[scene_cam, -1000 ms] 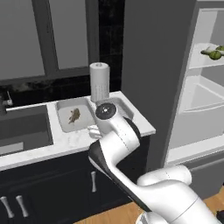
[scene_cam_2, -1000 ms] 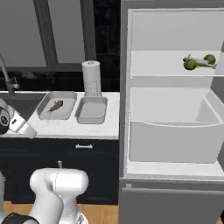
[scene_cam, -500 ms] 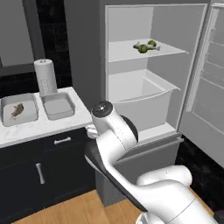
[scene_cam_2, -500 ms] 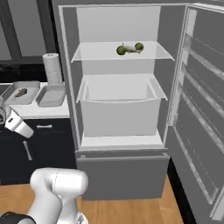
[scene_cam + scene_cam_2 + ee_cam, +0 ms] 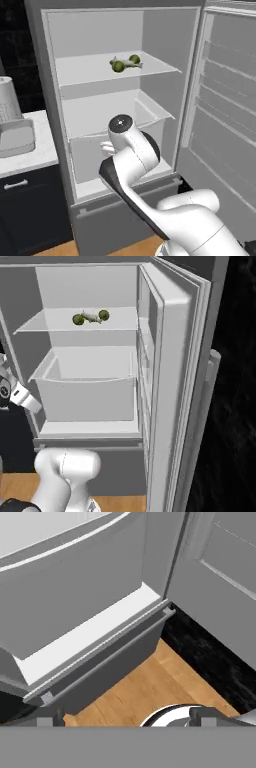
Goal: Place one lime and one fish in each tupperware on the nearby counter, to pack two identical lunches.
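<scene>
Two green limes (image 5: 118, 66) (image 5: 134, 59) lie on the open fridge's upper shelf with a pale fish (image 5: 128, 63) between them. From the right base view the limes (image 5: 78, 319) (image 5: 103, 315) and the fish (image 5: 91, 317) sit at the shelf's middle. A grey tupperware (image 5: 17, 139) rests on the white counter (image 5: 31, 159) at the far left. My gripper (image 5: 127, 716) is open and holds nothing. It hangs low before the fridge, facing its bottom ledge and the wood floor, well below the shelf.
A large crisper drawer (image 5: 85, 391) fills the fridge under the shelf. The fridge door (image 5: 172, 381) stands swung open on the right. A paper towel roll (image 5: 7, 100) stands behind the tupperware. Black cabinet fronts (image 5: 25, 210) sit under the counter.
The base has swung right, so both base views slid from the counter and sink over to the open fridge. The arm stays folded low with the gripper open.
</scene>
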